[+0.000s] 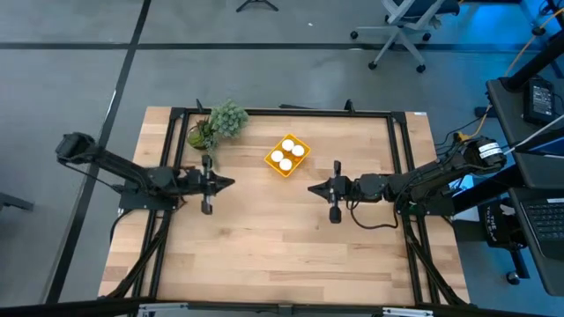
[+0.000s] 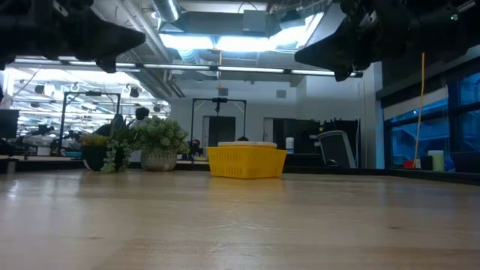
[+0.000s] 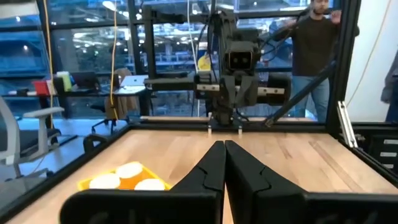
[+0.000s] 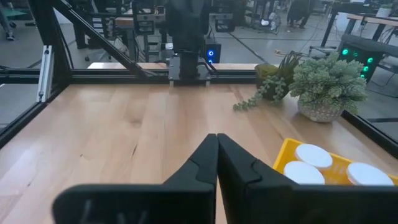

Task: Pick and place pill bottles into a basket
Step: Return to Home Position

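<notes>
Orange bodies of the pill bottles (image 4: 313, 155) are mostly hidden by the walls of the basket (image 2: 245, 163) — only white caps are made out, four counted from above. The bright yellow basket is set at the far middle of the table (image 1: 264, 255), near the plant (image 1: 218, 123). The left gripper (image 3: 223, 146) and right gripper (image 4: 216, 138) are clenched and empty — pointed at each other, clear of the basket.

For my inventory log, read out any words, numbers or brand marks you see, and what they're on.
None readable in any view.
No print on the round white bottle caps or the bright yellow square plastic basket.
No markings on the left end effector or right end effector.
</notes>
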